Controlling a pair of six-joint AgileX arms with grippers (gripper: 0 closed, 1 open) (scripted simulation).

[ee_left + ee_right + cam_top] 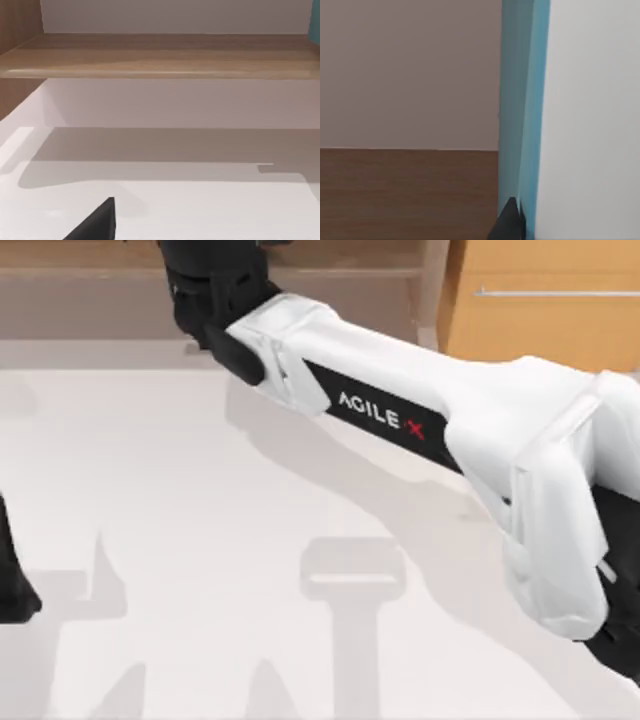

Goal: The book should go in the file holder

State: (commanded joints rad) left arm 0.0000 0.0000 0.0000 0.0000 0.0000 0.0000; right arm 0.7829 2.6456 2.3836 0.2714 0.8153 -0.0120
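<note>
The book (520,100) stands upright close in the right wrist view, a light blue strip with a white surface right beside it. One dark fingertip (509,220) of my right gripper presses against its lower edge. From above, my right arm reaches across the table and its dark gripper (205,295) is at the wooden shelf at the back left. A light blue sliver of the book (316,20) shows above that shelf in the left wrist view. I cannot make out the file holder. My left arm (12,585) is parked at the table's left edge.
A wooden shelf board (160,55) runs along the back over the white table (200,540). A wooden cabinet (540,300) with a metal handle stands at the back right. My right arm's white link (420,410) spans the table diagonally.
</note>
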